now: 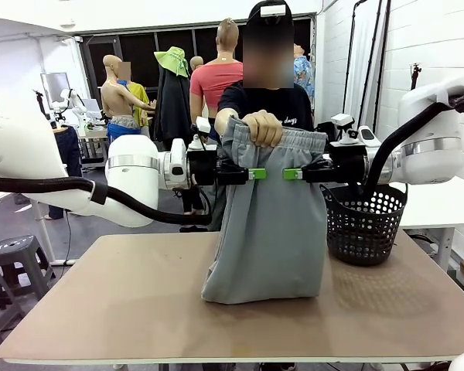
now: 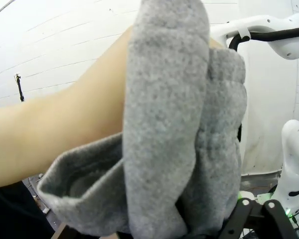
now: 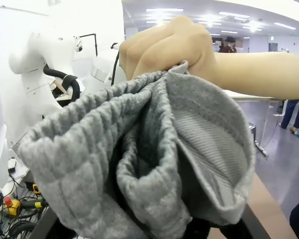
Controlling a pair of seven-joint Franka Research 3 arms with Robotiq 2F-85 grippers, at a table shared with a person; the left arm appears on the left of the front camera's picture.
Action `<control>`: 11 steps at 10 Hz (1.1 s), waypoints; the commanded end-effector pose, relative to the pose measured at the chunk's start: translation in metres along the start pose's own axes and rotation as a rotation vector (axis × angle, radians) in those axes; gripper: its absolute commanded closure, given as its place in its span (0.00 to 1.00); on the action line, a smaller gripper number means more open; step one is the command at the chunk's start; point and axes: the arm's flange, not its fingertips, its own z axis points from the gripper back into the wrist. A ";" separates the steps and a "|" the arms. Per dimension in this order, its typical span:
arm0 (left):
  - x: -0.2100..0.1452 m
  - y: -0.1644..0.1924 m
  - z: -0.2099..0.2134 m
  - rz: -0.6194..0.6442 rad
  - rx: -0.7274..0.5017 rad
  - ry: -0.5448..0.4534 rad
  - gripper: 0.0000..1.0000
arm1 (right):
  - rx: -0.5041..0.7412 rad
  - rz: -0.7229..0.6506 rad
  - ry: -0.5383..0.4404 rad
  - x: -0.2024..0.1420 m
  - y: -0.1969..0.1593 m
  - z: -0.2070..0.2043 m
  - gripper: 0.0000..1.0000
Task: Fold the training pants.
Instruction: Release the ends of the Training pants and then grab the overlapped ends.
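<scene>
In the front view a person's hand [image 1: 263,127] gripped the gathered waistband of the grey training pants [image 1: 267,232] at upper centre. The cloth hung straight down, its lower end resting on the brown desk [image 1: 100,309]. The left pincer [image 1: 257,174] reached in level from the left and the right pincer [image 1: 292,174] from the right. Their green tips faced each other over the cloth just below the waistband. Each showed as one thin bar, so I could not tell whether either was parted or clamped on the cloth. A black mesh basket [image 1: 363,224] stood on the desk just right of the pants. In the left wrist view the pants filled the centre as thick grey folds [image 2: 164,124], with the person's forearm [image 2: 65,129] crossing from the left and the white right arm [image 2: 269,30] at upper right. In the right wrist view the hand [image 3: 164,47] pinched the bunched waistband at the top. The pants [image 3: 154,164] spread across the lower frame, and the white left arm [image 3: 40,55] stood at upper left.
</scene>
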 end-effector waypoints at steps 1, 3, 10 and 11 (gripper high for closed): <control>-0.001 0.000 0.012 -0.014 -0.009 0.019 0.59 | 0.007 -0.032 -0.037 0.009 -0.007 0.005 0.78; 0.001 0.000 0.014 -0.018 0.001 0.017 0.99 | 0.030 -0.057 -0.021 0.006 -0.006 0.006 1.00; 0.004 0.007 0.024 -0.009 0.027 -0.046 1.00 | 0.057 -0.005 0.118 0.000 -0.014 0.003 1.00; -0.001 0.005 0.027 -0.003 -0.021 -0.095 1.00 | 0.052 0.043 0.157 0.000 -0.019 -0.003 1.00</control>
